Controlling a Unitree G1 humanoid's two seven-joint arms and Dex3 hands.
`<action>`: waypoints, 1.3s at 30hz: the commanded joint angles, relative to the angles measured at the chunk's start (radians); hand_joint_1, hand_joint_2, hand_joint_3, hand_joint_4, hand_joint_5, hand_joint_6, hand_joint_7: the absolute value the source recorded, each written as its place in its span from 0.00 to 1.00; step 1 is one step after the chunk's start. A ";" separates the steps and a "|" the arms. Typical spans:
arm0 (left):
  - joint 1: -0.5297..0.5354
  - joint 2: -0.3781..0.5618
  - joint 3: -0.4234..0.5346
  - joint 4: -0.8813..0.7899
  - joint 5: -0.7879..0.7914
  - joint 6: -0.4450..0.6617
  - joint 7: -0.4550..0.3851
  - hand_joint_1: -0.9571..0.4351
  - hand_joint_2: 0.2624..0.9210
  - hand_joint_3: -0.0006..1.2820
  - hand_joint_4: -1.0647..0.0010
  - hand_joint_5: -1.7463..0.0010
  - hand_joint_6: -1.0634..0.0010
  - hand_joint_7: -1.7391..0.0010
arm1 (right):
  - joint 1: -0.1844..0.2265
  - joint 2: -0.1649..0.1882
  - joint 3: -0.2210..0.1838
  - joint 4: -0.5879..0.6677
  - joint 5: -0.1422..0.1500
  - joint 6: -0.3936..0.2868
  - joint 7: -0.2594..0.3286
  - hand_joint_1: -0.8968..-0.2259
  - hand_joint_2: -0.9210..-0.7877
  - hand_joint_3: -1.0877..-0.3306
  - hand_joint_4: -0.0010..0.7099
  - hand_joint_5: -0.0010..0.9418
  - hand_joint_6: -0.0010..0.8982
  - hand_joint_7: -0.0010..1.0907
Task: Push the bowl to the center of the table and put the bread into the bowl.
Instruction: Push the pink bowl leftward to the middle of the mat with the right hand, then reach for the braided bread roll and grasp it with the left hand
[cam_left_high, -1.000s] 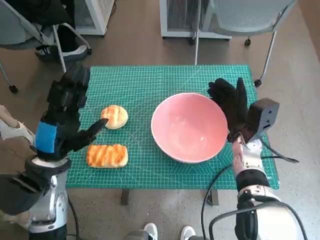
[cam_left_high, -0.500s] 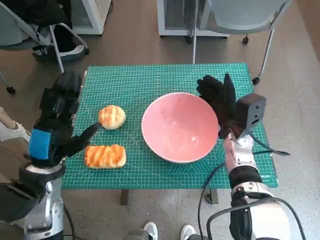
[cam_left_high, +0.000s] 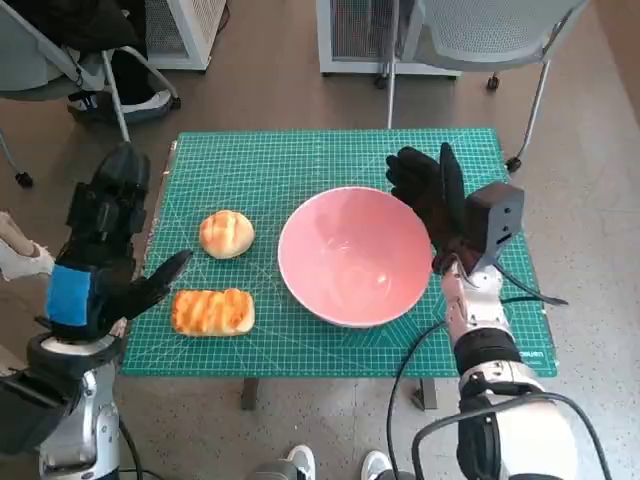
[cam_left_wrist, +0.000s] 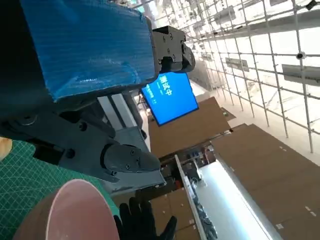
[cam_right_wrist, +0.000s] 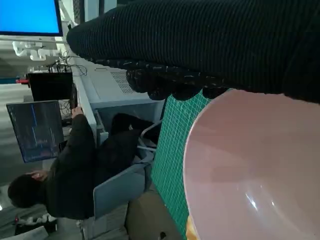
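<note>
A large pink bowl (cam_left_high: 352, 255) stands on the green cutting mat (cam_left_high: 300, 165), a little right of its middle. My gloved right hand (cam_left_high: 432, 195) is held at the bowl's right rim, thumb apart from the fingers. The right wrist view shows the bowl (cam_right_wrist: 255, 170) right under the glove (cam_right_wrist: 200, 45). A round bun (cam_left_high: 226, 233) and a striped rectangular bread (cam_left_high: 213, 311) lie on the mat's left part. My left hand (cam_left_high: 105, 245) hovers open at the mat's left edge, one finger pointing toward the round bun. The bowl's rim (cam_left_wrist: 75, 210) shows in the left wrist view.
Chair legs (cam_left_high: 545, 85) and white cabinets (cam_left_high: 365, 35) stand beyond the table's far edge. A second chair (cam_left_high: 90, 60) is at the far left. A seated person (cam_right_wrist: 70, 170) shows in the right wrist view. Feet (cam_left_high: 335, 465) appear below the table's near edge.
My right hand has pushed the bowl leftward toward the mat's middle. My left hand has drawn back to the left, away from the breads. The head camera has shifted slightly.
</note>
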 joint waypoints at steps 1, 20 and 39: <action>-0.013 0.004 -0.001 0.026 0.014 -0.021 0.009 0.41 1.00 0.15 0.92 1.00 1.00 0.80 | -0.017 -0.036 0.006 -0.008 -0.013 -0.049 0.016 0.47 0.00 0.28 0.35 0.00 0.31 0.02; -0.120 -0.018 -0.062 0.076 0.015 -0.004 0.029 0.43 1.00 0.17 0.93 1.00 1.00 0.79 | -0.029 -0.065 -0.061 -0.180 0.184 -0.395 0.350 0.39 0.00 0.33 0.25 0.00 0.29 0.02; -0.206 -0.021 -0.095 0.154 0.012 -0.043 -0.015 0.45 1.00 0.19 0.94 1.00 1.00 0.79 | 0.028 -0.048 -0.057 -0.383 0.394 -0.441 0.650 0.40 0.00 0.44 0.26 0.01 0.30 0.03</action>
